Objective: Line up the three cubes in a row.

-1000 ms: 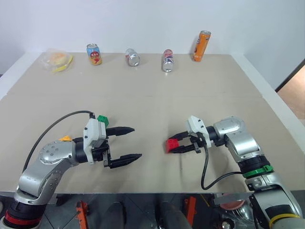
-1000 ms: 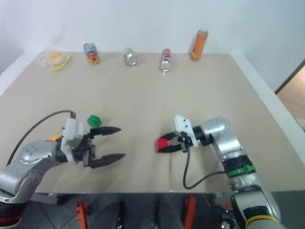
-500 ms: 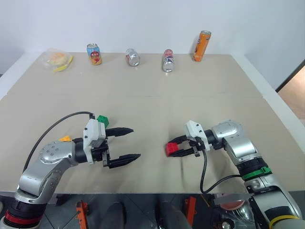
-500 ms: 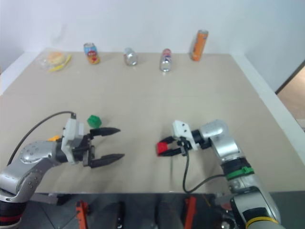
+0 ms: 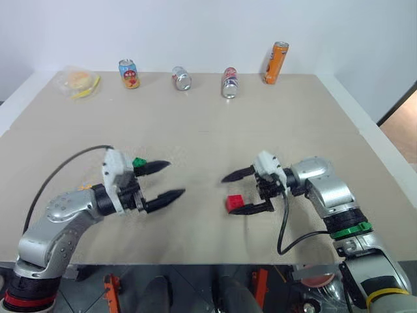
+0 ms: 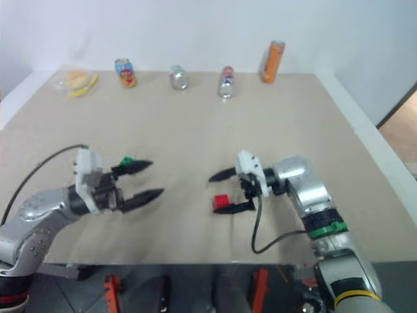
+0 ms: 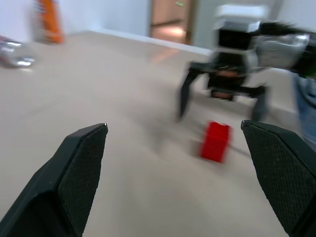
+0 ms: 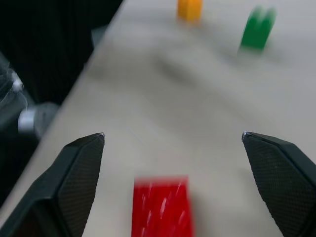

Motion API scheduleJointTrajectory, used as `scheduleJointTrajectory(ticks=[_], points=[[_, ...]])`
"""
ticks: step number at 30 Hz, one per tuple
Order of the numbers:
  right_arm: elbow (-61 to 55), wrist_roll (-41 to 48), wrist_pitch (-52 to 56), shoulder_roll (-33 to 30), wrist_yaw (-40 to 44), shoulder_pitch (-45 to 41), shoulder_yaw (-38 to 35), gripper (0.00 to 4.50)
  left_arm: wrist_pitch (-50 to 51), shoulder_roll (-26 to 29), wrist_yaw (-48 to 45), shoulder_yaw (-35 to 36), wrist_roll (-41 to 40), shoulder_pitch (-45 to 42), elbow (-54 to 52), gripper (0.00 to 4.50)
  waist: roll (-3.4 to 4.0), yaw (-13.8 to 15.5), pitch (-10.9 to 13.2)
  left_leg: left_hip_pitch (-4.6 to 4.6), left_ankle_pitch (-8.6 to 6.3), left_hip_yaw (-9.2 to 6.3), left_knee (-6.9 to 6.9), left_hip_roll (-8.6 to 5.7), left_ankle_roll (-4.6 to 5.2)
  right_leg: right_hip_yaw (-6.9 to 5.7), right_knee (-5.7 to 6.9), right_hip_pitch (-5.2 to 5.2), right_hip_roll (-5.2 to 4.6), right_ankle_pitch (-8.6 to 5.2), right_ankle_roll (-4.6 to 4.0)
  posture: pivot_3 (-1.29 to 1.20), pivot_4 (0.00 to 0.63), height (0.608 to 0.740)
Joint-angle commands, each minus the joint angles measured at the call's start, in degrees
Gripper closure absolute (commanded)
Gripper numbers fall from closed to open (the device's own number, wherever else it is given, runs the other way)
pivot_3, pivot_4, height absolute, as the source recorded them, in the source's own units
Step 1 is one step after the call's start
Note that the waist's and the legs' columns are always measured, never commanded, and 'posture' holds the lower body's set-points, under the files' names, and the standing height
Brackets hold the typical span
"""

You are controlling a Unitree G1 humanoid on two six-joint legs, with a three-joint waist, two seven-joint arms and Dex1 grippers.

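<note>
The red cube (image 5: 234,203) is sitting on the beige surface (image 5: 208,124), just below the right hand (image 5: 244,192), whose black fingers are spreading wide around it without touching, so nothing is being gripped there. The green cube (image 5: 139,162) is lying well apart to the robot's left, partly hidden behind the upper finger of the left hand (image 5: 163,179), which is also standing fully open and holding nothing. The yellow-orange cube (image 8: 190,9) is showing in the right wrist view, near the green cube and on its side away from the red one. Judged from how they lie, the row is not being formed yet: red is resting alone toward the middle of the surface, while green and yellow-orange are waiting together on the left, so at least two cubes are still needing to be brought into line. Along the far edge, four drink cans are lying or standing: a small can (image 5: 128,74), a silver can (image 5: 181,78), another tipped can (image 5: 229,82) and a tall orange can (image 5: 275,62). At the far left corner, a clear plastic bag (image 5: 78,82) is holding something yellow and orange whose kind I cannot tell.
</note>
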Motion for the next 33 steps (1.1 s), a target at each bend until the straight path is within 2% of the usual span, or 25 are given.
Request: scheduleJointTrajectory(ticks=[1, 8, 23, 26, 31, 33], points=[[-6.38, 5.79, 5.31, 2.15, -5.41, -2.68, -5.06, 0.07, 1.48, 0.28, 8.54, 2.86, 5.13, -3.45, 4.67, 0.0, -0.01, -0.01, -0.01, 0.01, 0.0, -0.03, 0.01, 0.01, 0.0, -0.02, 0.0, 0.02, 0.02, 0.01, 0.01, 0.0, 0.15, 0.74], [-3.12, 2.05, 4.75, 6.5, -13.81, -6.36, -4.47, 0.07, 3.02, 0.69, 11.91, -1.52, 13.25, -7.6, 12.04, 0.0, -0.06, 0.0, -0.03, -0.08, -0.01, 0.01, -0.01, -0.01, -0.01, 0.0, -0.01, -0.07, 0.01, 0.04, 0.06, 0.0, 0.15, 0.74], [-2.32, 0.15, 3.68, 7.39, -16.34, -6.01, -4.32, 0.07, 9.14, -1.33, 13.57, -6.74, 20.23, -12.33, 19.36, 0.0, -0.06, 0.11, -0.03, -0.23, -0.01, -0.01, -0.04, -0.01, -0.02, -0.01, 0.0, -0.21, 0.01, 0.04, 0.07, 0.0, 0.15, 0.74], [-2.28, 0.23, 3.47, 7.45, -16.59, -6.0, -4.43, 0.0, 9.79, -1.85, 13.89, -6.47, 20.76, -13.1, 20.03, 0.84, -0.06, 0.11, -0.03, -0.24, -0.01, 0.0, -0.03, -0.02, -0.02, 0.0, 0.0, -0.21, 0.0, 0.05, 0.07, 0.0, 0.15, 0.74], [-2.41, 0.41, 3.51, 7.27, -16.63, -5.78, -4.5, 0.0, 10.83, -2.02, 13.77, -6.3, 21.2, -13.19, 20.33, 2.6, -0.06, 0.11, -0.03, -0.24, -0.01, 0.0, -0.05, -0.02, -0.02, -0.01, 0.0, -0.22, 0.01, 0.04, 0.07, 0.0, 0.15, 0.74], [-2.4, 0.47, 3.35, 7.15, -16.49, -5.6, -4.58, 0.0, 10.55, -2.2, 13.98, -6.24, 21.45, -13.09, 20.25, 3.17, -0.06, 0.11, -0.03, -0.24, -0.01, 0.0, -0.05, -0.02, -0.02, -0.01, 0.0, -0.22, 0.0, 0.04, 0.07, 0.0, 0.15, 0.74]])
